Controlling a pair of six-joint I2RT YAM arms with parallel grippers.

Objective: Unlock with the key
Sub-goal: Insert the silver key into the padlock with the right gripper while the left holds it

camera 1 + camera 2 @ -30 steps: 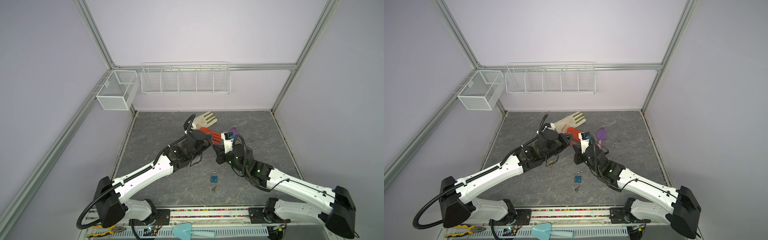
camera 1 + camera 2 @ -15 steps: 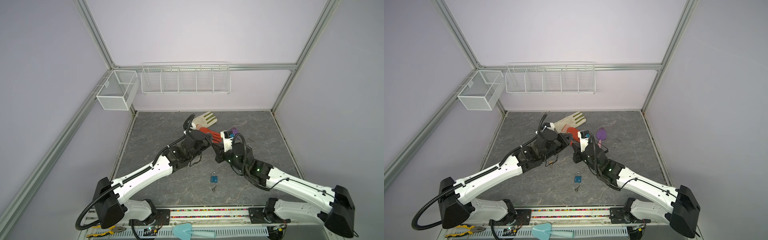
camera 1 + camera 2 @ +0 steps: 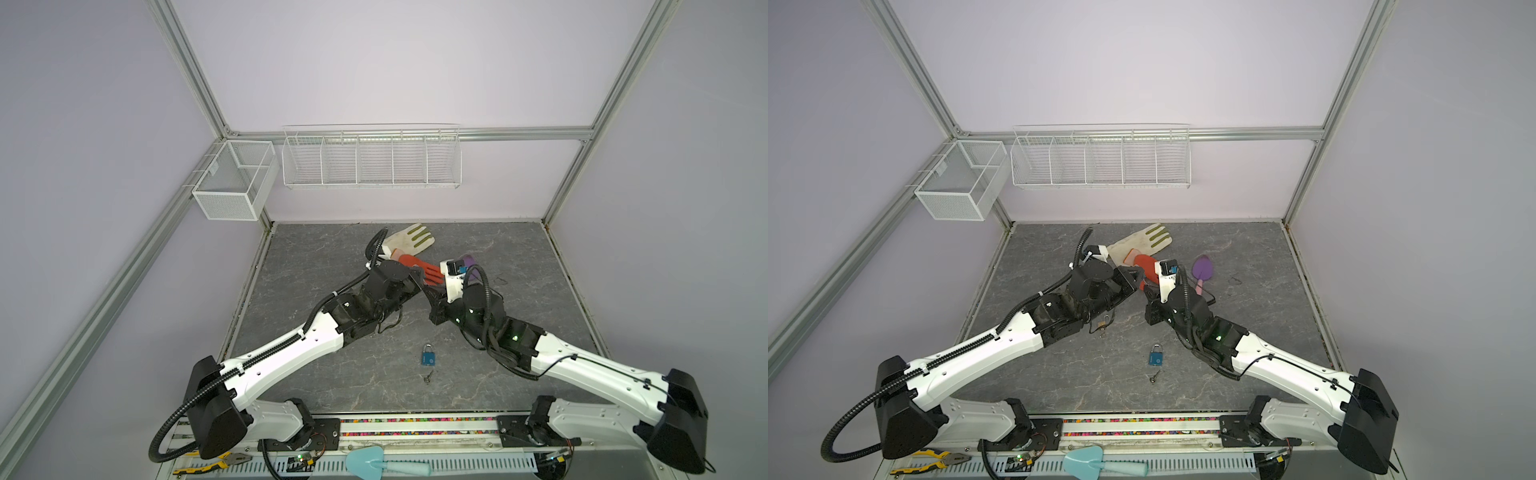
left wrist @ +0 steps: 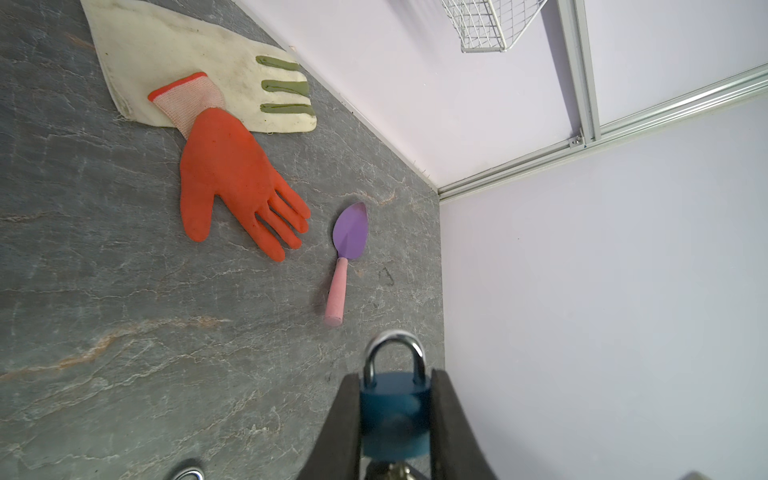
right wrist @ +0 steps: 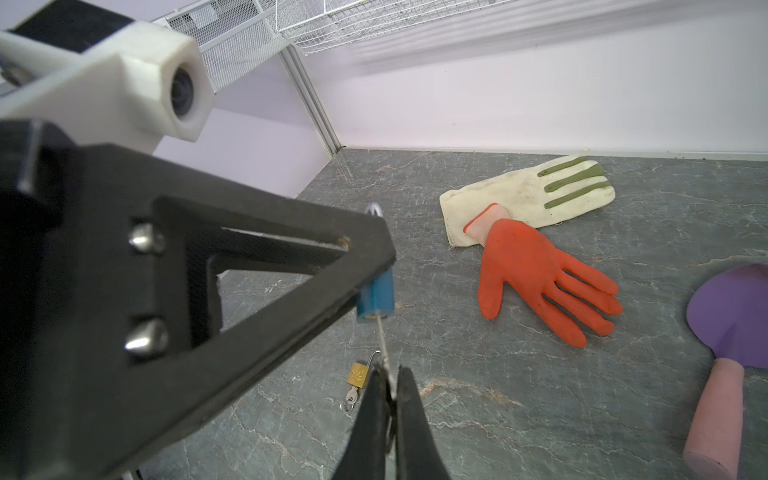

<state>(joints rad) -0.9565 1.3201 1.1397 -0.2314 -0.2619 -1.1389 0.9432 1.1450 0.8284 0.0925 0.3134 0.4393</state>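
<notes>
Left tool (image 4: 394,376) clamps its flat black fingers on the blue metal padlock (image 4: 395,411), smooth boxy body, rounded steel shackle poking out past the tips, held up over the veined grey stone-look table (image 4: 124,332). Right tool (image 5: 390,372) is pressed tight on the thin silver key (image 5: 381,336), its tip meeting the lock's underside. Down on the table: a small boxy brass padlock (image 5: 358,374) and a rubbery orange glove (image 5: 536,266).

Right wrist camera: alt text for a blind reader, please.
The right gripper, shut on a key, holds its blade against the underside of a blue padlock clamped in the left gripper. On the grey table lie a brass padlock, an orange glove overlapping a cream glove, and a purple trowel.
</notes>
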